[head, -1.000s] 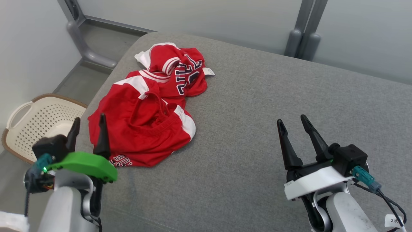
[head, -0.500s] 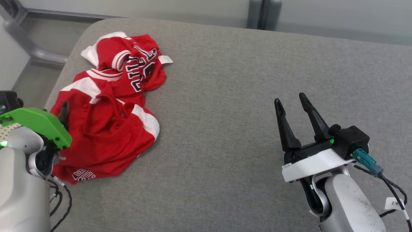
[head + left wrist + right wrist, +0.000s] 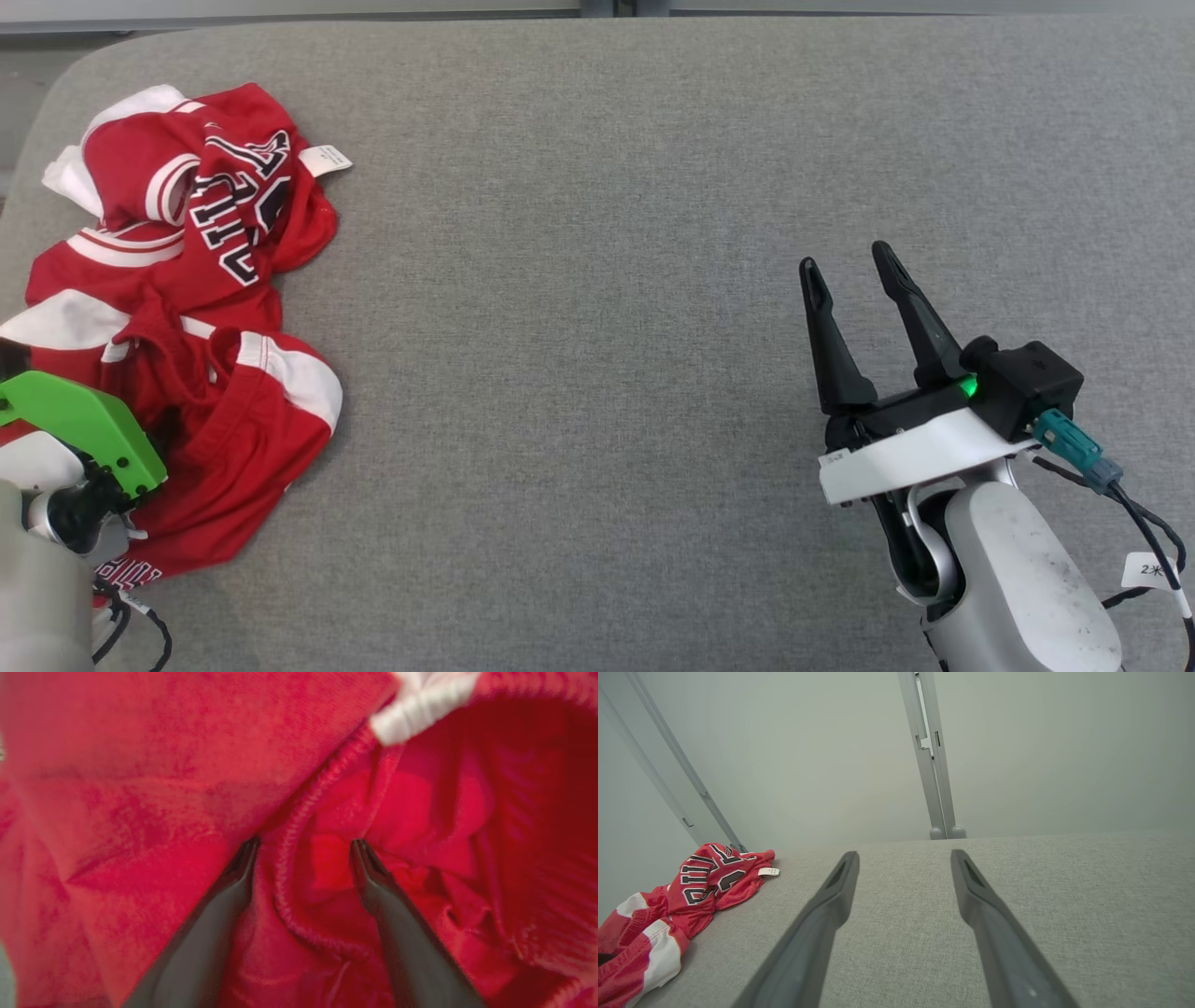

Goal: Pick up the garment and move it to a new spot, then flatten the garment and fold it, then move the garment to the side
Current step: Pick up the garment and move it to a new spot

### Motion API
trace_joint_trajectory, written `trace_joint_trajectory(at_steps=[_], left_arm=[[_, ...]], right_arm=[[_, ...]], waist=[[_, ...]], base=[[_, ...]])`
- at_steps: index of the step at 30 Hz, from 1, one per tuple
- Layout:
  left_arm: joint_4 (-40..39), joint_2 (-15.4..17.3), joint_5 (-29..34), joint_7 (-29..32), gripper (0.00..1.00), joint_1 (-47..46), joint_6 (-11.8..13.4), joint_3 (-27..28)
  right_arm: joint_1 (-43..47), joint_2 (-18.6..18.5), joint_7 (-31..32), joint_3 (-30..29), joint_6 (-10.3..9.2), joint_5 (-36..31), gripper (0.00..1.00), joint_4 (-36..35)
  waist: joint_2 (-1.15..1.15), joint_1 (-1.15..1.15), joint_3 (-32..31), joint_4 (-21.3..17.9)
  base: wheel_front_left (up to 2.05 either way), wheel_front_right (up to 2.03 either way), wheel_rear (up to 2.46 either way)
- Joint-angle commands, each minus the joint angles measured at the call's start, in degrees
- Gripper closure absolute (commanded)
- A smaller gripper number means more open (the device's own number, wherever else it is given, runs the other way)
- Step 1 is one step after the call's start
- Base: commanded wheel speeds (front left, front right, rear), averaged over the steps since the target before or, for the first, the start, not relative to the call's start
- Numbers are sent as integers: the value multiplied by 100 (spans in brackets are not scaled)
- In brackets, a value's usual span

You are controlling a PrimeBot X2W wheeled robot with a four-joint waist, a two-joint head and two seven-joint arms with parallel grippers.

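Note:
The garment (image 3: 187, 317) is a crumpled red jersey with white bands and dark lettering, lying at the left end of the grey padded table (image 3: 597, 280). It also shows at the lower left of the right wrist view (image 3: 668, 914). My left gripper (image 3: 303, 847) stands open right over the red cloth, its fingers either side of a ribbed hem fold (image 3: 289, 858); in the head view its green wrist cover (image 3: 84, 425) sits over the garment's lower left. My right gripper (image 3: 848, 261) hovers open above bare table at the right, holding nothing.
A white label (image 3: 325, 161) sticks out from the garment's upper right edge. Pale wall panels with a grey post (image 3: 931, 765) stand behind the table's far edge. Cables (image 3: 1111, 495) trail from the right wrist.
The head camera has swung right and down, so the garment has slid to the picture's left and the basket has left the view. The left gripper has dropped onto the garment; the right has moved sideways.

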Motion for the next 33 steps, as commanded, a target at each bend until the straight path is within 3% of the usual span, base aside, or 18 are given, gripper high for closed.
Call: trace_joint_trajectory(at_steps=[1,2,3,4,5,10,18,26,33], left_arm=[[216,-101,-93,56,0,46,-14,-51],[270,-103,-113,32,0,47,-21,-64],[322,-102,-130,-4,34,38,-28,-93],[332,-85,-134,-70,60,18,-29,-110],[332,-63,-144,-158,100,-9,-32,-129],[215,113,-118,-434,100,-56,-44,-337],[-777,459,-311,-614,100,63,-48,-866],[-2661,608,-418,-567,100,221,-49,-1271],[-4679,477,-496,-239,100,648,157,-1416]], right_arm=[[-99,-4,-17,2,3,18,0,-8],[-102,-4,-17,2,3,20,0,-3],[-102,-2,-17,-5,3,18,0,5],[-100,-2,-17,-13,3,13,0,11],[-85,1,-17,-25,3,1,0,12],[26,10,-17,-33,3,18,0,50],[282,36,-17,-95,3,102,0,114],[543,53,-17,-118,3,170,0,162],[637,51,-17,-83,3,271,0,134]], waist=[[0,0,110,-120],[0,0,108,-123],[0,0,100,-122],[0,0,86,-116],[0,0,59,-105],[0,0,-182,-46],[0,0,-754,49],[0,0,-1237,48],[0,0,-1477,-426]], base=[[0,0,0],[0,0,0],[0,0,0],[0,0,0],[0,0,0],[0,0,0],[0,0,0],[0,0,0],[0,0,0]])
